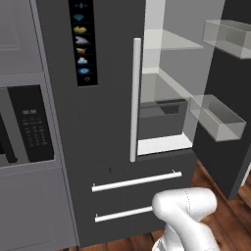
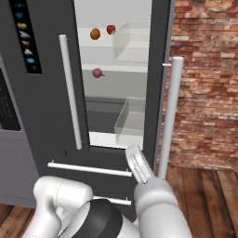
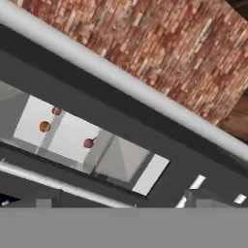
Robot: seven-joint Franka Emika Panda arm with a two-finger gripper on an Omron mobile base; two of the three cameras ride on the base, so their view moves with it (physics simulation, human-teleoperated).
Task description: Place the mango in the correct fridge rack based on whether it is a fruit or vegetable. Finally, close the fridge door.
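Observation:
The mango, small and orange, rests on the upper fridge rack inside the open compartment, beside a small red fruit. The hand view shows the mango far off. The fridge door stands open on the right, its long white handle facing me. My gripper is open and holds nothing. It hangs low outside the fridge, well below the mango and near the door's edge.
A pinkish-red ball lies on the shelf below. Clear bins jut from the open door's inner face. The shut left door carries coloured icons. Two drawers sit underneath. A brick wall is on the right.

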